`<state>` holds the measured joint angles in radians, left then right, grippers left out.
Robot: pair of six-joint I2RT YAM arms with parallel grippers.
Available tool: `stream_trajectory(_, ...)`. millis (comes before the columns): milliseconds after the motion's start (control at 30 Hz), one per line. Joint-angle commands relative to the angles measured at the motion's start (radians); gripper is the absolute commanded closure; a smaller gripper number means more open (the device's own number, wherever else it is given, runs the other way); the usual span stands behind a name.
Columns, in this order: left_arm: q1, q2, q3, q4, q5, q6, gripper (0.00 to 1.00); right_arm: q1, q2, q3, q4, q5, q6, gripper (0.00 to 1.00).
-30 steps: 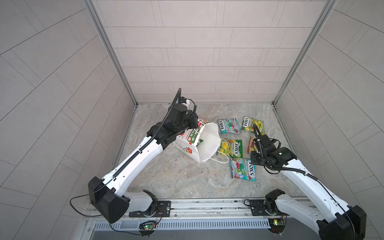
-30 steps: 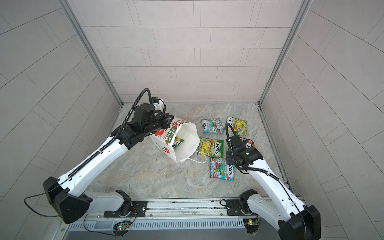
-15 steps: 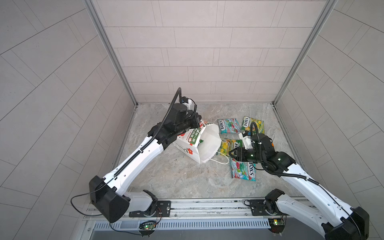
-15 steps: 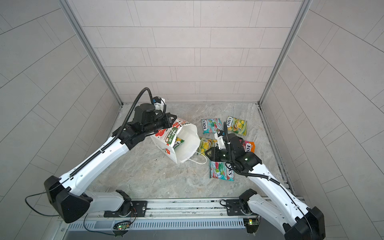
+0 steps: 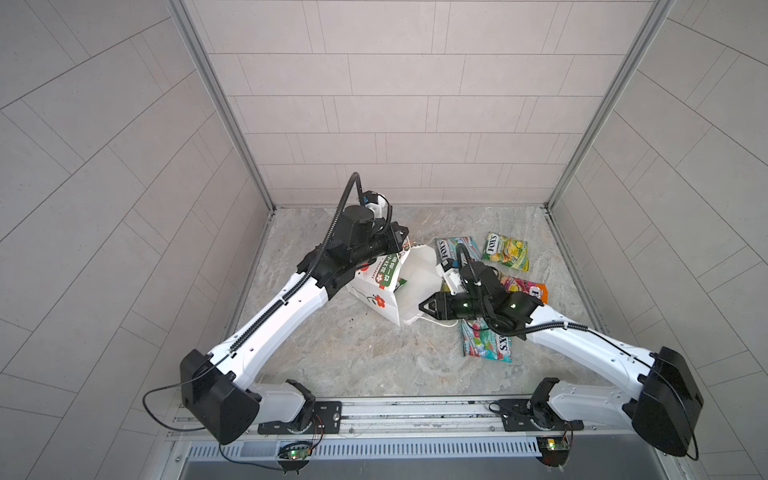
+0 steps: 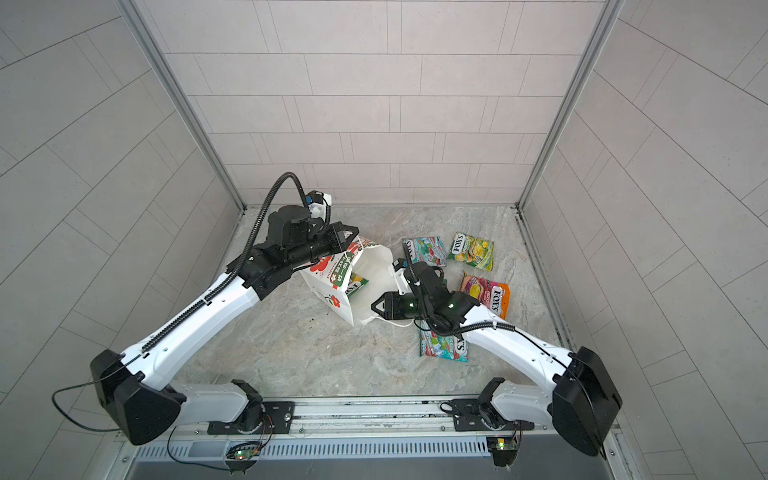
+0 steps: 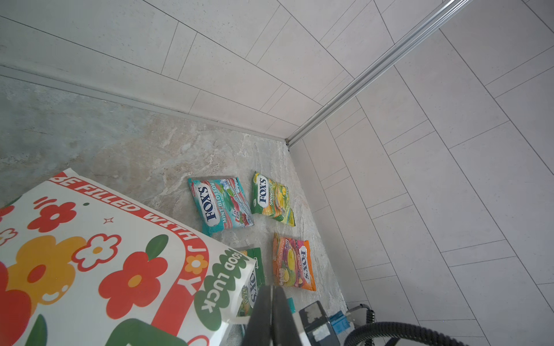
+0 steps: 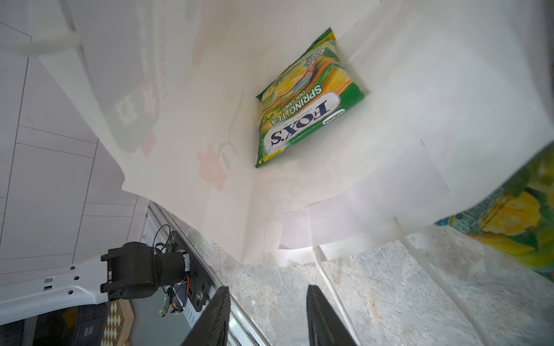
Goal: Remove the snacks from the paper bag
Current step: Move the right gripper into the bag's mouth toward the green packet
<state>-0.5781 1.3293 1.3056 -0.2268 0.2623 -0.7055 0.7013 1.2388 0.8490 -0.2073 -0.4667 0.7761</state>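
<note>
Your left gripper [image 7: 271, 299] pinches the white paper bag [image 5: 415, 282]; your right gripper [image 8: 268, 289], jaws apart at its mouth, may shove the flat green candy packet [image 8: 302, 102] deeper.

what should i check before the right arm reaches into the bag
1. Mouth of the paper bag open toward the right arm: ok.
2. The left end effector shut on the bag's edge, propping it: ok.
3. The right end effector open and empty: ok.
4. The Spring Tea packet in sight inside the bag: ok.
5. The cord handle clear of the approach: cannot tell, it runs just beside one finger.
6. No other packets hidden deeper inside: cannot tell.
</note>
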Motion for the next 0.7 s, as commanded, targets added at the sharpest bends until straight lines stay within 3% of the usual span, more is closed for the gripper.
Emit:
stream_trajectory(0, 0.004, 0.007, 0.001, 0.058, 0.026, -0.014, 1.00, 0.019, 0.053, 0.044, 0.041, -0.001, 0.029, 0.57)
stream_trajectory(333, 0.006, 0.016, 0.011, 0.098, 0.046, -0.058, 1.00, 0.055, 0.245, 0.157, 0.046, 0.012, 0.051, 0.59)
stream_trajectory(667, 0.005, 0.030, 0.015, 0.112, 0.048, -0.077, 1.00, 0.064, 0.418, 0.275, -0.035, 0.128, 0.116, 0.60)
